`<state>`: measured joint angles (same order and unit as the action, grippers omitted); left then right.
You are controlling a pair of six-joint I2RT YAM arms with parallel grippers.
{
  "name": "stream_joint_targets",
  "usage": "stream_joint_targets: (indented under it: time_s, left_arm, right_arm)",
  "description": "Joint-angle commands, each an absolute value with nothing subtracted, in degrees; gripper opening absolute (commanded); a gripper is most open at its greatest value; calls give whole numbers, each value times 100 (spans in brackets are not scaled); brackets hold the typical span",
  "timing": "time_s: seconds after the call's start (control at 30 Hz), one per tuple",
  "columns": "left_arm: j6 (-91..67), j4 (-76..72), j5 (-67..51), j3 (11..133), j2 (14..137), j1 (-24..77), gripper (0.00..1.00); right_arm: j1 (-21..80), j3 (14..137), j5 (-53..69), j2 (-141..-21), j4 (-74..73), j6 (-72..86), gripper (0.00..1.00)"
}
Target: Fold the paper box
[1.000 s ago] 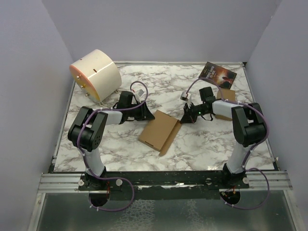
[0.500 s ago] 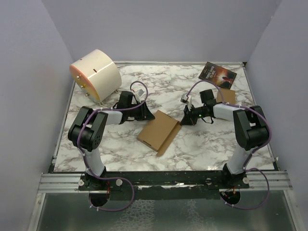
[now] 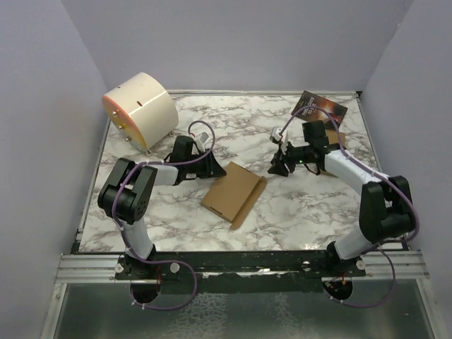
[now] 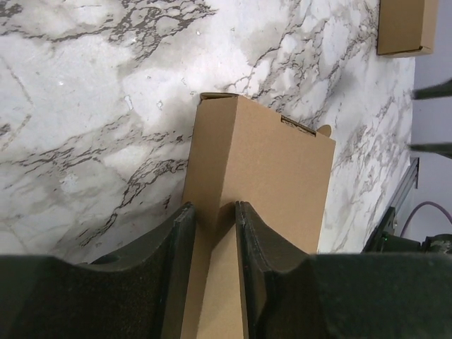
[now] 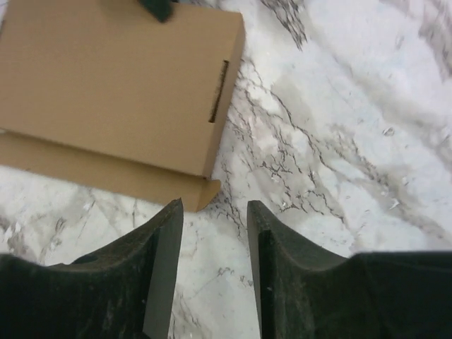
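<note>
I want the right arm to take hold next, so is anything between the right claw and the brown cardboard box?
Nothing visible does. Only bare marble tabletop lies between the open right claw and the flat brown cardboard mailer box. The left claw touches the box's opposite side.

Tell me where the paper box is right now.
In the top view, the paper box lies mid-table between the arms, its left edge touched by the left gripper; the right gripper stands open beside it.
</note>
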<state>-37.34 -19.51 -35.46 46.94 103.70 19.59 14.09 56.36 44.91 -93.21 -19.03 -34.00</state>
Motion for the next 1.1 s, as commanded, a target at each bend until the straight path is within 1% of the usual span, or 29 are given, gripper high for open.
stream_joint_targets:
  time_s: [0.0,0.1,0.17,0.3,0.4,0.47,0.53,0.6,0.7,0.8,0.87,0.97,1.07]
  left_arm:
    - [-3695,-1777,-3130,4466,9940,1925,35]
    - [-3647,-1756,-2696,4348,9394,1918,46]
    - [-3599,-1783,-2465,4265,8948,1897,51]
    - [-3502,-1739,-2003,3987,8109,1881,51]
    - [-3509,-1602,-1655,3592,7512,1881,49]
    - [-3507,-1325,-1388,3373,7194,1879,45]
    - [-3496,-1055,-1115,3190,6980,1878,42]
    - [-3509,-907,-983,3013,6887,1875,40]
    - [-3578,-961,-914,2667,6852,1882,36]
    - [-3632,-941,-642,2354,6742,1879,24]
    - [-3618,-835,-604,2349,6739,1886,18]
    - [-3650,-936,-1156,2377,6977,1898,12]
    - [-3817,-1206,-1538,2325,7260,2127,10]
  right_arm:
    - [1380,5752,5369,-8283,-3252,-5148,47]
    - [1380,5673,5701,-7581,-4214,-6308,63]
    - [1388,5652,5828,-7126,-4990,-7030,72]
    - [1388,5701,5993,-6729,-6564,-8640,76]
    - [1395,5599,5896,-6523,-7185,-9478,81]
    - [1485,5550,5845,-6415,-7097,-9602,82]
    - [1675,5520,5741,-6377,-6668,-9277,82]
    - [1921,5484,5558,-6467,-6267,-8976,77]
    - [2433,5333,5201,-6694,-5935,-8446,65]
    - [2908,5092,4853,-6807,-5834,-8244,49]
    - [3062,4987,4767,-6925,-5668,-7966,36]
    - [3204,4963,4572,-7207,-5436,-7701,21]
    - [3217,5251,4354,-7772,-5072,-7097,11]
